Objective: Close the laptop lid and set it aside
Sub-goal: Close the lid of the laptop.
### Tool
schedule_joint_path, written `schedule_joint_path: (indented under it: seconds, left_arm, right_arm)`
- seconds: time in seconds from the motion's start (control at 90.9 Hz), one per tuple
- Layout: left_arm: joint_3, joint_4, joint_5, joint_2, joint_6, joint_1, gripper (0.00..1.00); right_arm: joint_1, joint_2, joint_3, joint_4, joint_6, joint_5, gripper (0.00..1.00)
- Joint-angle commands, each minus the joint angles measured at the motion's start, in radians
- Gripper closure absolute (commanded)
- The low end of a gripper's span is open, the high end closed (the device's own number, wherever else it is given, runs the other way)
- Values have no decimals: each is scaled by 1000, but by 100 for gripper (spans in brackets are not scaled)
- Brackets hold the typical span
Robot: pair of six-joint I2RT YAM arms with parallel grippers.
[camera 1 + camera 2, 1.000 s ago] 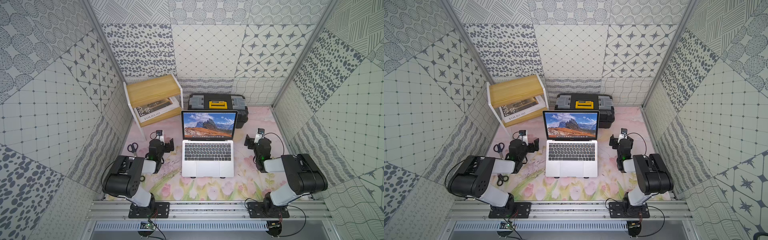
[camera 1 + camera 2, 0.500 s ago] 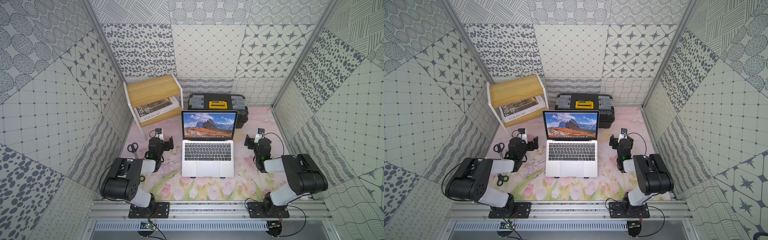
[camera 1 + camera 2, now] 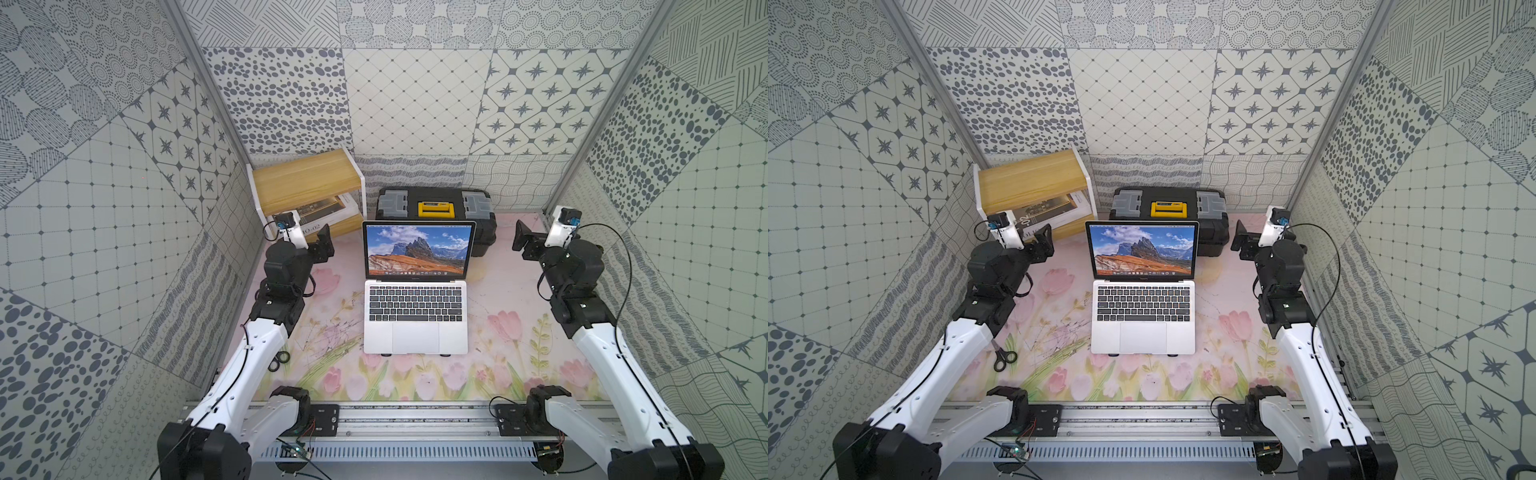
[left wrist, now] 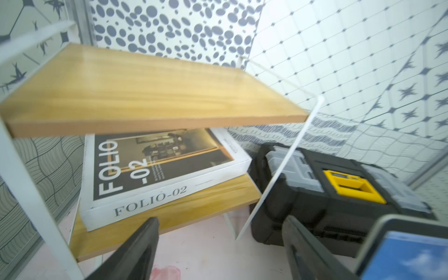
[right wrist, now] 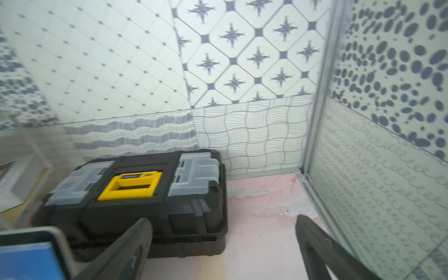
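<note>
Both moved back: left end effector [image 4: 220, 219] and right end effector [image 5: 223, 218] now flank the still-open laptop lid [image 3: 419, 249], wide and empty

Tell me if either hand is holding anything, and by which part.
Nothing is held. The left hand and the right hand are both open and empty, one on each side of the lid and apart from it.

White-and-black arms [image 3: 257, 353] being pictured
Black cables [image 3: 631, 270] are being carried along white links [image 3: 602, 357] beyond the silver rail [image 3: 415, 420].
</note>
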Motion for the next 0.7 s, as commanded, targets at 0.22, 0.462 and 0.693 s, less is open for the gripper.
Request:
schedule_joint_path:
  seconds: [0.22, 0.462, 0.693]
  left_arm:
    - [228, -543, 137, -175, 60, -384, 13]
    - [175, -551, 123, -115, 99, -731, 17]
    - [-5, -352, 185, -80, 34, -895, 19]
  right_arm:
    - [18, 229, 584, -582, -49, -855, 3]
    - [281, 520, 1031, -923, -289, -494, 3]
    - [358, 841, 1525, -1171, -338, -441, 3]
